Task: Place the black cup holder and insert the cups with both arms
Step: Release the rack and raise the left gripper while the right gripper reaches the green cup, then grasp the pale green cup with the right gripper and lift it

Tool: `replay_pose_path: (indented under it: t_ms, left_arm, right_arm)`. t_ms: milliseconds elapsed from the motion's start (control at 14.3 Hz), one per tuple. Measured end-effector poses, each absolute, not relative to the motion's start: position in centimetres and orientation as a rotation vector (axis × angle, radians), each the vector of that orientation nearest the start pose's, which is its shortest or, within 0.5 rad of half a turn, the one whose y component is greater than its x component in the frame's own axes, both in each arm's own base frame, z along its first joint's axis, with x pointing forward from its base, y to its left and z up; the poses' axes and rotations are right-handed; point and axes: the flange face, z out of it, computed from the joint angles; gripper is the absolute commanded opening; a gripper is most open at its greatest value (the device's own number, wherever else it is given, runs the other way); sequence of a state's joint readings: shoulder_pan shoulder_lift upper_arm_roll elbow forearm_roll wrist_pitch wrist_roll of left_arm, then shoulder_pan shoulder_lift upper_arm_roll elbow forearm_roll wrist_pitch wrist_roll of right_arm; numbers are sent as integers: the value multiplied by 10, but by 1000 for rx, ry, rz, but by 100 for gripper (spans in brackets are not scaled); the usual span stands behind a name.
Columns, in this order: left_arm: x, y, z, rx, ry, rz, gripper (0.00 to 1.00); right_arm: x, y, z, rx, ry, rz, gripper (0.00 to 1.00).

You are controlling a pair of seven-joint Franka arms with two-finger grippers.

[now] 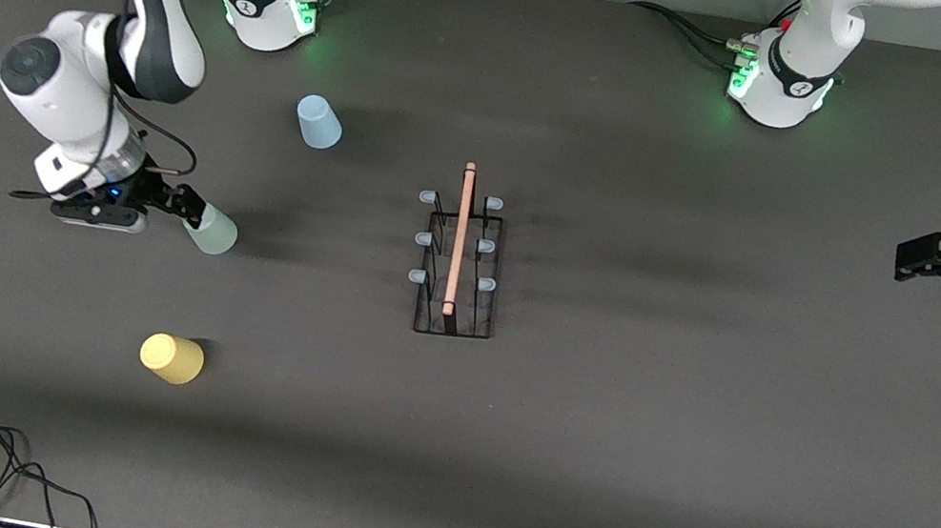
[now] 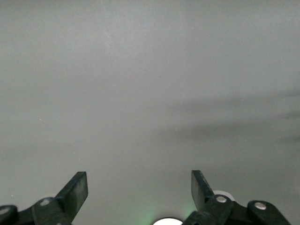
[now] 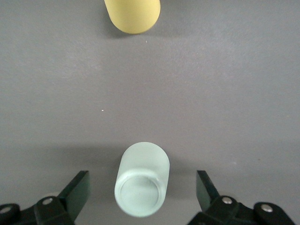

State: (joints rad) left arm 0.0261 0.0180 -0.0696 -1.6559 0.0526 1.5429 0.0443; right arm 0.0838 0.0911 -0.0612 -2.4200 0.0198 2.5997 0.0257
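Nearest the front camera, toward the right arm's end of the table [image 1: 588, 478]: yellow cup [image 1: 171, 358], upside down, alone, well apart from everything else; seen again at the edge of the right wrist view [image 3: 132, 15].

Farther back at that same end: green cup [image 1: 212, 229], upside down on the table, sitting below the fingers [image 3: 75, 191] of the right gripper [image 1: 190, 207]. Fingers spread wide above the cup [image 3: 142, 179], touching nothing. Right arm bent sharply at the elbow, forearm angled down and out from its base, wrist low, claw above the cup.

At about the same depth, mid-table: rack [image 1: 460, 267], standing upright on its rectangular wire base, long axis running toward the front camera. Six grey-tipped pegs in two rows of three, all bare. Wooden handle [image 1: 460, 238] lying along the top, between the rows. Well apart from all three cups and from both claws.

Farther still: blue cup [image 1: 318, 122], upside down, between the rack and the right arm's base, near neither.

At the left arm's end of the table: left gripper [image 1: 915, 255], raised over bare tabletop, pointing nearly straight down. Moving, arm folded back at the frame's edge. Fingers [image 2: 75, 191] parted wide in the left wrist view, holding nothing, only grey surface between them.
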Motion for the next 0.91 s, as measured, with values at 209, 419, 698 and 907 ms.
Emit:
replay_pose_path:
  t_ms: [209, 419, 698, 907]
  left_arm:
    - [531, -20, 571, -3089, 141, 168, 99]
    - [525, -20, 576, -3091, 140, 148, 99]
    - [534, -19, 584, -3093, 134, 144, 99]
    - [539, -19, 583, -3094, 134, 159, 99]
  right_arm:
    - [493, 11, 249, -3136, 28, -130, 100]
    - [484, 11, 230, -3141, 28, -78, 100]
    - [482, 12, 221, -3142, 21, -49, 30]
    - [482, 14, 222, -3142, 16, -40, 29]
